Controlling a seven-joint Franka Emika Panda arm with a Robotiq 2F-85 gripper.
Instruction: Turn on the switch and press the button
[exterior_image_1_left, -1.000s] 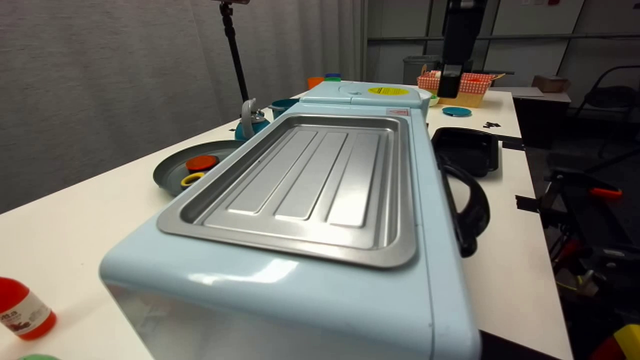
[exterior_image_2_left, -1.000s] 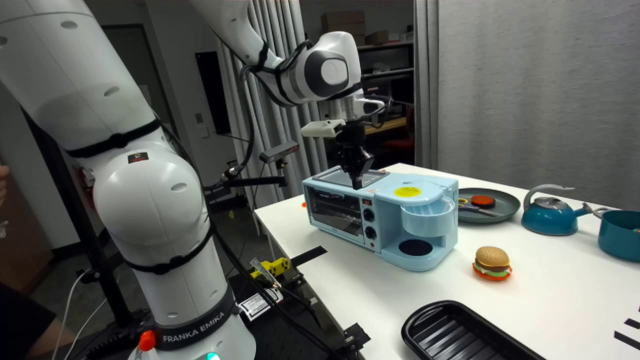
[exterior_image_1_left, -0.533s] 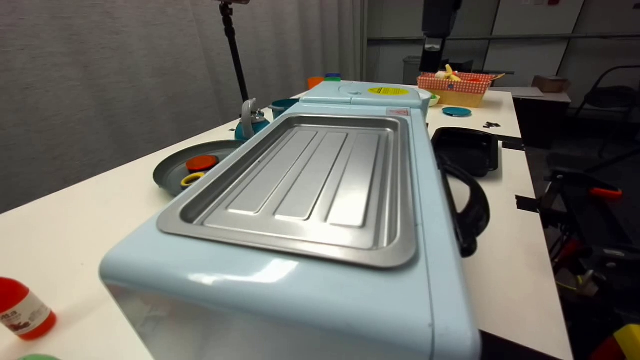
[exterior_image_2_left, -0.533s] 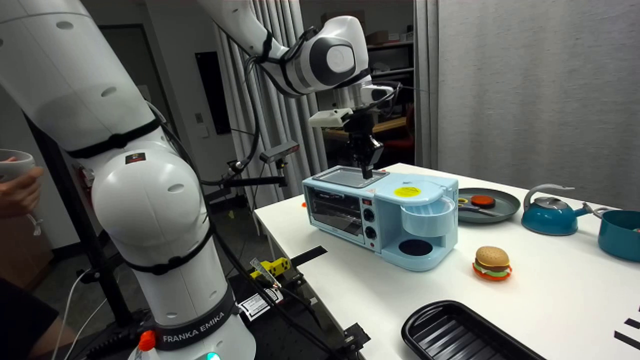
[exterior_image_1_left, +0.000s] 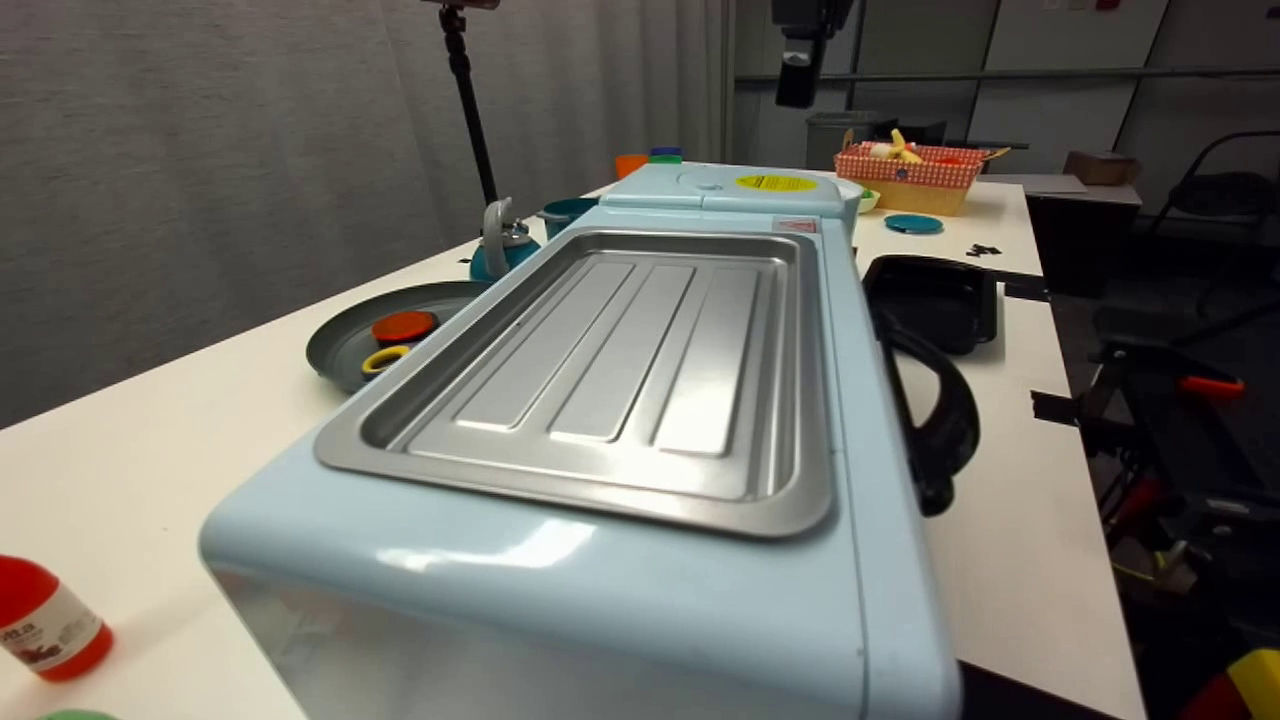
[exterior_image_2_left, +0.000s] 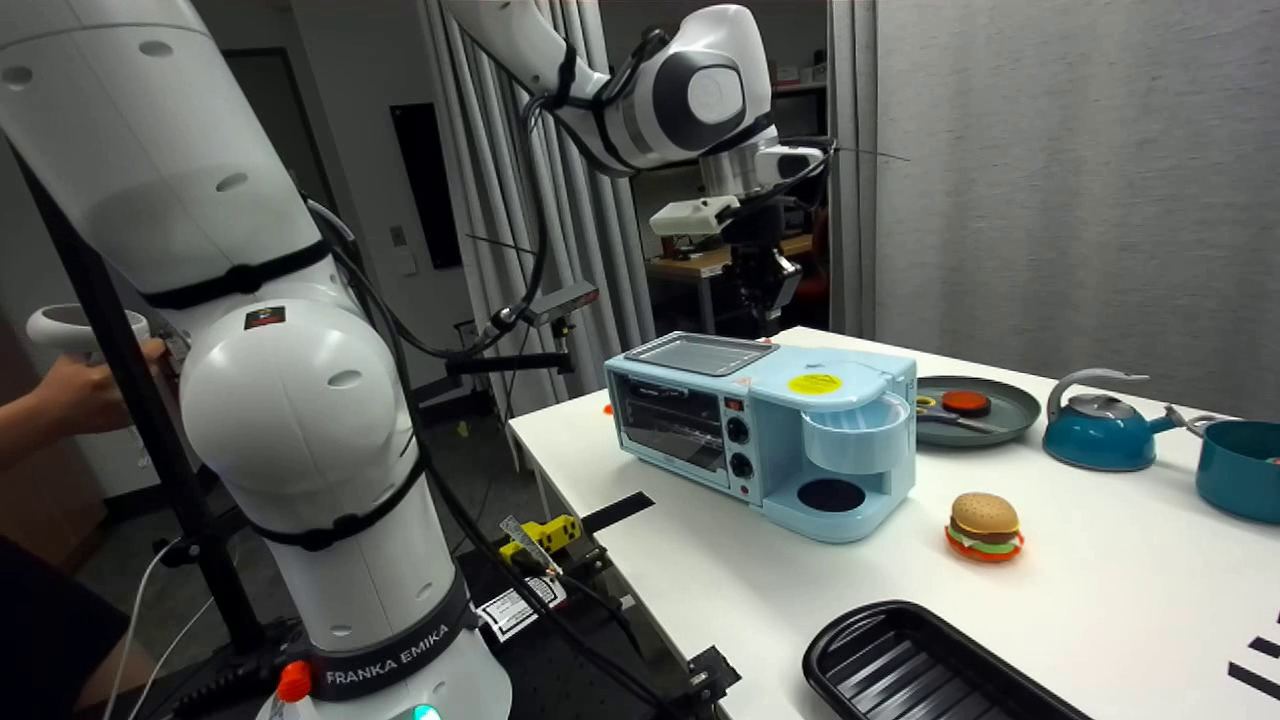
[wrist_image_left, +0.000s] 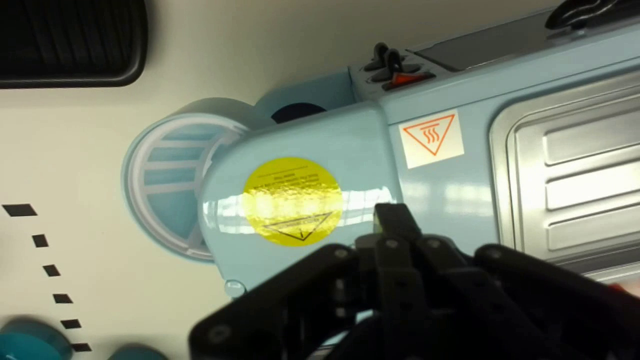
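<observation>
A light-blue countertop oven with a coffee maker (exterior_image_2_left: 780, 450) stands on the table; it also shows in the wrist view (wrist_image_left: 350, 145). Its red rocker switch (exterior_image_2_left: 735, 404) is at the top of the front panel, above two black knobs (exterior_image_2_left: 740, 448); it also shows in the wrist view (wrist_image_left: 407, 79). Its on or off state cannot be told. A small red spot (exterior_image_2_left: 743, 489), button or lamp, sits below the knobs. My gripper (exterior_image_2_left: 768, 325) has its fingertips together and holds nothing. It hangs apart above the machine's top; in the wrist view the tips (wrist_image_left: 397, 220) overlie the lid edge.
A metal tray (exterior_image_1_left: 620, 370) lies on the oven's top. A black oven handle (exterior_image_1_left: 935, 420) sticks out in front. A toy burger (exterior_image_2_left: 984, 527), a black grill pan (exterior_image_2_left: 920, 655), a grey pan (exterior_image_2_left: 1015, 415), a teal kettle (exterior_image_2_left: 1103, 440) and a pot (exterior_image_2_left: 1240, 470) are around it.
My gripper has risen and moved from near the machine's front edge back over its top, toward the far side. It stays shut. The machine has not moved.
</observation>
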